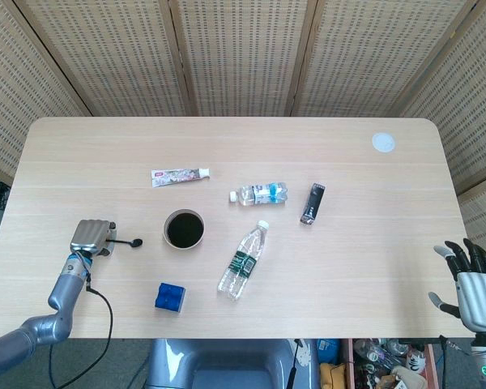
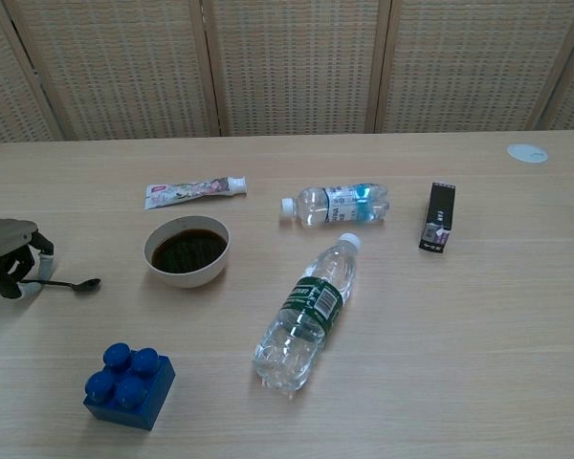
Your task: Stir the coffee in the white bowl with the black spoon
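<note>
I see a blue brick (image 2: 128,385) near the white bowl (image 2: 187,251), two bottles (image 2: 307,313) right of it. My left hand (image 2: 8,255) has its fingers curled on the black spoon (image 2: 73,284) handle, left of the bowl; my right hand (image 1: 474,285) hangs spread, holding nothing, off the wooden table (image 1: 373,243). Wicker screens (image 1: 243,57) stand behind.

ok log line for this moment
left hand grips black spoon left of white bowl | coffee unstirred | right hand open, off table
</note>
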Controlling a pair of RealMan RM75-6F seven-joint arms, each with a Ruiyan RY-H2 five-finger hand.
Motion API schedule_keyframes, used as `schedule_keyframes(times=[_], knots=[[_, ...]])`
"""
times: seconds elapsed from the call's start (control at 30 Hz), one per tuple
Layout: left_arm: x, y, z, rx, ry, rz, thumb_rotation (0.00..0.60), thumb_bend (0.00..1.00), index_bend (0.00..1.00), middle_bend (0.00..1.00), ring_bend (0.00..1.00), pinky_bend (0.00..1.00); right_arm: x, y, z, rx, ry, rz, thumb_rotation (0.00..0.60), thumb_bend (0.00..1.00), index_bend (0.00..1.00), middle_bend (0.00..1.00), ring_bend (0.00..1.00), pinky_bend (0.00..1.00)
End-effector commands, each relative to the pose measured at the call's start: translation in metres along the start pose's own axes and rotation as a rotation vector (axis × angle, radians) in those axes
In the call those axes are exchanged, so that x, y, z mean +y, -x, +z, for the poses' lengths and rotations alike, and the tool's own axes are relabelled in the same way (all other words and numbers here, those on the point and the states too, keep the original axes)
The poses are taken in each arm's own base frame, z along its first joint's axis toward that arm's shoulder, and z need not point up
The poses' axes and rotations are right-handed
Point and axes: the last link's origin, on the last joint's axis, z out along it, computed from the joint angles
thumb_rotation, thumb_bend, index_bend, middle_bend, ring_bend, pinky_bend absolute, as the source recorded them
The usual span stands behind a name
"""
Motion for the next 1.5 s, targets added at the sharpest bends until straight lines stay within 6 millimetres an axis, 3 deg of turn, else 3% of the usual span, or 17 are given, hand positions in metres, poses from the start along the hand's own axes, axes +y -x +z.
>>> schedule_keyframes(times=[0.03, 0.27, 0.47, 0.63, 0.87, 1.13, 1.5], knots=[[-0.002, -0.005, -0.001, 0.013, 0.007, 0.026, 0.600, 0.45, 0.61, 0.79, 0.72, 0.73, 0.000, 0.000, 0.000, 0.001, -0.001, 0.001, 0.600, 0.26, 0.25, 0.24, 0.07, 0.14], [-0.008, -0.028, -0.005, 0.071, 0.034, 0.106, 0.600, 0.46, 0.62, 0.79, 0.72, 0.73, 0.001, 0.000, -0.001, 0.007, -0.005, 0.008, 0.600, 0.26, 0.25, 0.24, 0.07, 0.14], [-0.008, -0.068, -0.008, 0.209, 0.086, 0.268, 0.600, 0.46, 0.62, 0.79, 0.72, 0.73, 0.001, -0.001, -0.002, 0.014, -0.009, 0.010, 0.600, 0.26, 0.25, 0.24, 0.07, 0.14], [0.004, -0.108, -0.013, 0.364, 0.170, 0.463, 0.600, 0.46, 0.64, 0.79, 0.72, 0.73, -0.002, -0.001, -0.001, 0.018, -0.018, 0.014, 0.600, 0.26, 0.25, 0.24, 0.07, 0.14], [0.032, -0.139, -0.013, 0.503, 0.297, 0.687, 0.600, 0.46, 0.65, 0.79, 0.72, 0.73, -0.004, -0.001, -0.001, 0.023, -0.032, 0.019, 0.600, 0.26, 0.25, 0.24, 0.07, 0.14], [0.069, -0.144, -0.006, 0.559, 0.433, 0.914, 0.600, 0.46, 0.65, 0.79, 0.72, 0.73, -0.005, -0.002, -0.002, 0.032, -0.037, 0.021, 0.600, 0.26, 0.25, 0.24, 0.07, 0.14], [0.105, -0.124, -0.002, 0.544, 0.549, 1.071, 0.600, 0.46, 0.66, 0.79, 0.72, 0.73, -0.003, -0.001, -0.007, 0.036, -0.031, 0.034, 0.600, 0.26, 0.25, 0.24, 0.07, 0.14]])
